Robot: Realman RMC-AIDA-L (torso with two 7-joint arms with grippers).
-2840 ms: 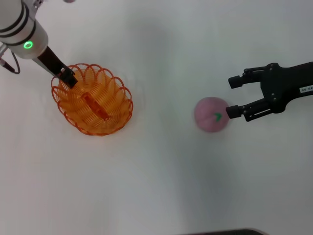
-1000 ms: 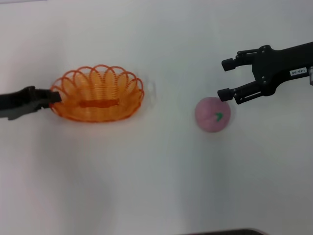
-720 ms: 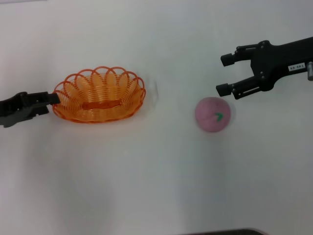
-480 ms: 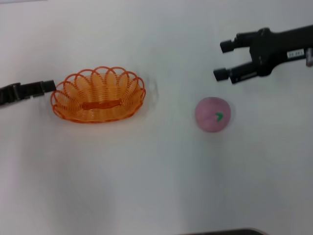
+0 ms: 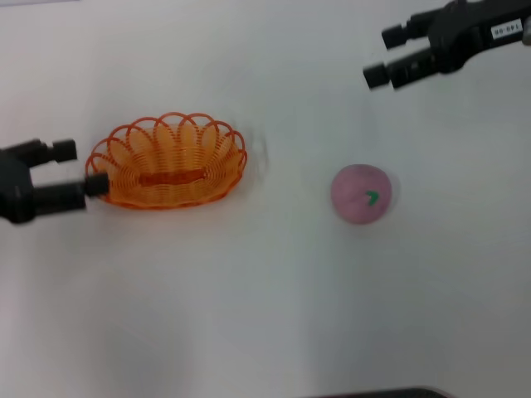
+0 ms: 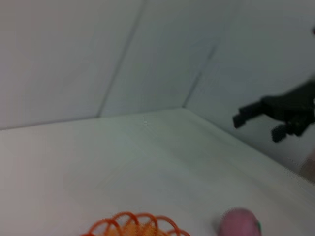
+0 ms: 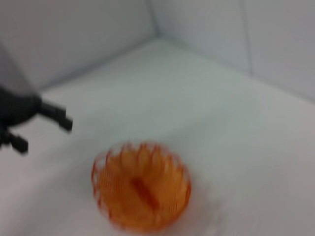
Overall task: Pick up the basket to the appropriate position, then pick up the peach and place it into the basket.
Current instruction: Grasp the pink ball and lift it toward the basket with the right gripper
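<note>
- Basket (image 5: 167, 162): orange wire, oval, scalloped rim, flat bar across its floor. Sits upright on the white table (image 5: 249, 315), toward the robot's left, long axis running side to side. Nothing inside it. Also seen in the right wrist view (image 7: 141, 185) and, rim only, in the left wrist view (image 6: 135, 225).
- Peach (image 5: 361, 193): pink, round, small green leaf mark facing up. Rests on the table well apart from the basket, toward the robot's right. Nothing touches it.
- Left gripper (image 5: 76, 168): just beside the basket's left end, fingers spread. The nearer fingertip is raised a little above the rim, only overlapping it in the head view. It grasps nothing.
- Right gripper (image 5: 388, 55): raised toward the far right of the head view, well apart from the peach, fingers parted and empty. It shows again in the left wrist view (image 6: 258, 125).
- Stage, as judged: basket looks set down and let go; peach not yet picked.
- Risk 1: the left fingertip a little above the rim could snag a wire loop if it dips as the arm draws off, dragging or tipping the light basket.
- Risk 2: the peach is round and free on a smooth surface; an off-centre closing of the right fingers could push it away rather than seat it.
- Risk 3: a release from too high over the shallow basket could let the peach bounce or roll over the low rim.
</note>
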